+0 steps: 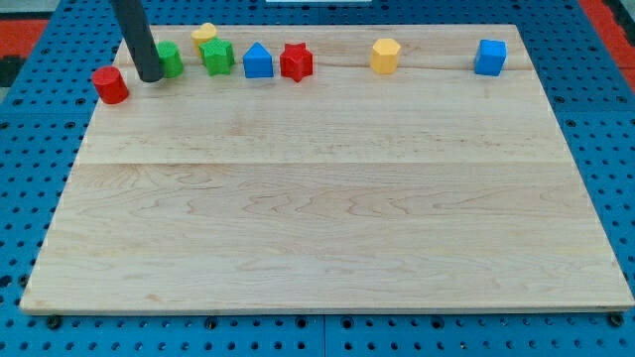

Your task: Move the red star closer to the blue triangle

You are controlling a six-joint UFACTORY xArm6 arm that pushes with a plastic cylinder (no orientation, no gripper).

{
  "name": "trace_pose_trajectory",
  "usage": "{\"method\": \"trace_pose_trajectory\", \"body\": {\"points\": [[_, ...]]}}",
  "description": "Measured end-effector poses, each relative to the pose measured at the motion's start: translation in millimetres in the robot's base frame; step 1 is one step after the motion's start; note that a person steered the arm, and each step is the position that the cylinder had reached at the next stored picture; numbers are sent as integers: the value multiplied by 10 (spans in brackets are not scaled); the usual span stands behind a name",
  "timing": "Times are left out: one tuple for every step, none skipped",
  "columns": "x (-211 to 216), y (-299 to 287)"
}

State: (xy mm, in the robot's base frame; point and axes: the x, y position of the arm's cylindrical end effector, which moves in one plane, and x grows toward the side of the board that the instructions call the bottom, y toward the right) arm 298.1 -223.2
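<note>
The red star [296, 61] lies near the view's top, left of centre, on the wooden board [327, 218]. The blue triangle-topped block [258, 61] sits just to its left, a small gap between them. My tip [149, 77] is farther left, between a red cylinder [110, 84] and a green block [171, 59], which the rod partly hides. The tip is well apart from the red star.
A green star-like block [216, 56] stands left of the blue triangle, with a yellow block [204, 34] behind it. A yellow hexagon [385, 56] and a blue cube [490, 57] lie along the top at the right. Blue pegboard surrounds the board.
</note>
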Motion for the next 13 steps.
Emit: {"method": "trace_pose_trajectory", "body": {"points": [[197,10],[368,865],[243,1623],[72,1989],[-272,1958],[-388,2032],[-572,2445],[-1042,2714],[-945,2115],[-825,1828],[-899,1697],[-1004,1492],[-981,1493]]}}
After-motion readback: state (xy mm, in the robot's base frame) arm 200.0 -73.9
